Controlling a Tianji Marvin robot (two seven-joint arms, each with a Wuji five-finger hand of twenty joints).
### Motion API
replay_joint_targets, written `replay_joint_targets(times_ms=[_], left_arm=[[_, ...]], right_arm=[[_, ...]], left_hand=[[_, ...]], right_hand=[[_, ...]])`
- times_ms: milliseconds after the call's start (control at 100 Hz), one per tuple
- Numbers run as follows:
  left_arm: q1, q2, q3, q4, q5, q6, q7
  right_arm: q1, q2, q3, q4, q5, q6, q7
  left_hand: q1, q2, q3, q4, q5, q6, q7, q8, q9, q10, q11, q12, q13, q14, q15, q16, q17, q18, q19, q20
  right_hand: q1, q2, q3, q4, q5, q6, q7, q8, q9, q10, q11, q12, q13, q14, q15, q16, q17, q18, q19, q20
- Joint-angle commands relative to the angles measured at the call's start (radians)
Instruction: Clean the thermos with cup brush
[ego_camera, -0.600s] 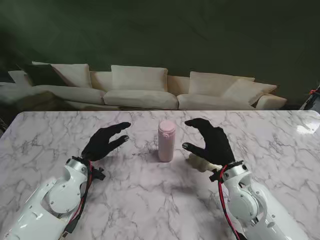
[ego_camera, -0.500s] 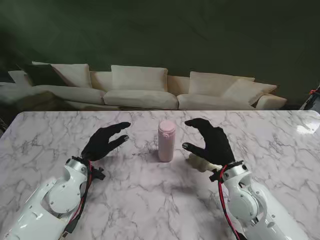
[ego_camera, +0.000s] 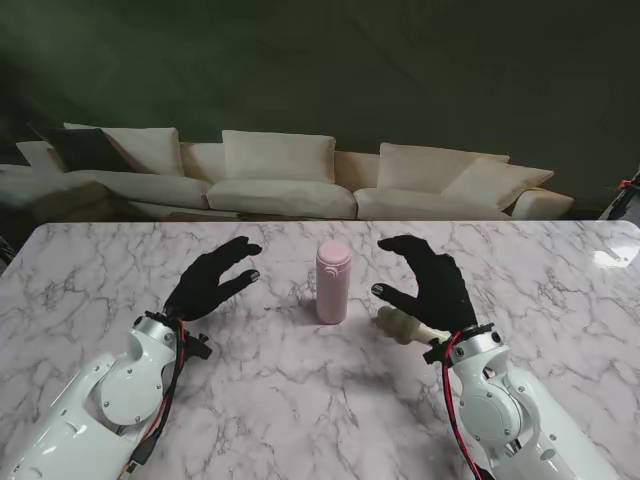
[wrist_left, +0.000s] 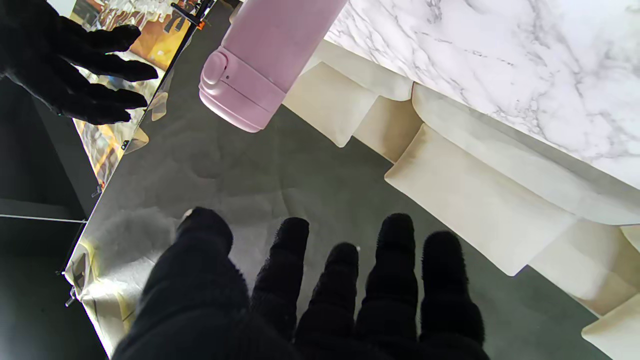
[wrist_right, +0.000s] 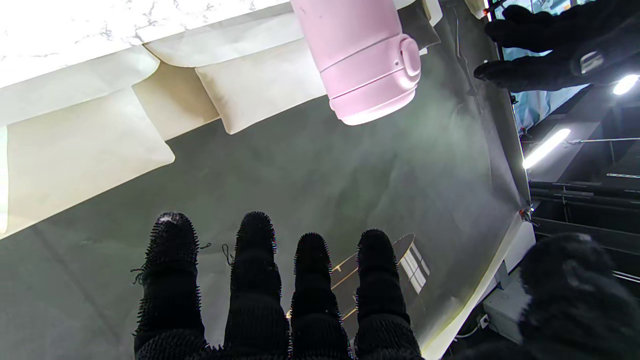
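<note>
Broadly, the marble surface (ego_camera: 300, 400) fills the stand's view, with a cream sofa (ego_camera: 280, 185) beyond its far edge against a dark green backdrop (ego_camera: 320, 70). Both white arms rise from the near corners of the surface, the left arm (ego_camera: 110, 395) and the right arm (ego_camera: 505, 410), each ending in a black-gloved robot hand.

The left robot hand (ego_camera: 210, 283) hovers to the left of the middle of the surface, fingers spread wide and curled slightly, holding nothing; its wrist view shows its fingertips (wrist_left: 395, 235) apart with the thermos ahead of them. The right robot hand (ego_camera: 428, 283) hovers to the right of the middle, its fingers likewise wide apart and arched, gripping nothing; its fingertips (wrist_right: 255, 230) are splayed in its own wrist view.

Between the two hands, well apart from both, the pink thermos (ego_camera: 333, 281) stands upright near the centre of the surface, its lid on. The cup brush (ego_camera: 400, 324), pale cream, lies on the surface just nearer to me than the right palm, mostly in view below that hand's thumb; whether hand and brush touch cannot be told
</note>
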Motion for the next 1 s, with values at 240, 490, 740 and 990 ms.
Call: replay_joint_targets(times_ms=[240,490,740,990], left_arm=[[-0.024,0.015,-0.029,-0.002,-0.018,0.027,-0.109],[-0.144,0.032,-0.002,0.053,-0.164,0.004,-0.268],[-0.241,0.013,0.077,0.112,-0.318,0.004,-0.282],[-0.362,-0.008,0.206,0.221,-0.383,0.029,-0.292]], right_arm=[[-0.024,-0.005,0.023,-0.01,-0.009,0.01,-0.024],[-0.04,-0.009,0.055,-0.005,-0.009,-0.001,-0.053],[-0.047,-0.012,0.072,-0.004,-0.01,-0.01,-0.073],[-0.045,-0.013,0.077,-0.002,-0.009,-0.013,-0.077]], left_hand=[[-0.225,-0.117,-0.019,-0.017,-0.203,0.071,-0.148,-0.157,-0.227,0.041,-0.074,-0.144,-0.18,0.004,-0.122,-0.194,-0.025,-0.1,-0.14,-0.202],[-0.345,-0.289,-0.03,-0.029,-0.283,0.172,-0.169,-0.201,-0.227,0.047,-0.072,-0.152,-0.198,-0.035,-0.11,-0.24,0.011,-0.168,-0.132,-0.231],[-0.346,-0.396,-0.021,-0.037,-0.27,0.229,-0.129,-0.169,-0.178,0.066,-0.05,-0.097,-0.18,-0.048,-0.068,-0.228,0.049,-0.211,-0.093,-0.221],[-0.346,-0.41,-0.011,-0.022,-0.294,0.176,-0.107,-0.088,-0.181,-0.001,-0.017,0.022,-0.184,-0.105,-0.078,-0.212,0.027,-0.254,-0.107,-0.231]], right_hand=[[0.021,0.022,-0.003,0.027,0.017,-0.009,0.005,-0.015,0.0,0.004,0.02,0.007,0.01,-0.017,0.012,0.001,-0.005,-0.035,0.015,-0.001],[0.023,0.021,-0.005,0.027,0.018,-0.009,0.005,-0.015,0.001,0.005,0.022,0.007,0.011,-0.017,0.014,0.002,-0.006,-0.036,0.014,-0.001],[0.022,0.021,-0.006,0.027,0.021,-0.008,0.006,-0.014,0.001,0.005,0.023,0.007,0.01,-0.017,0.014,0.002,-0.007,-0.036,0.014,-0.001],[0.022,0.02,-0.005,0.028,0.021,-0.008,0.005,-0.014,0.001,0.004,0.023,0.007,0.007,-0.017,0.013,0.002,-0.009,-0.036,0.012,-0.001]])
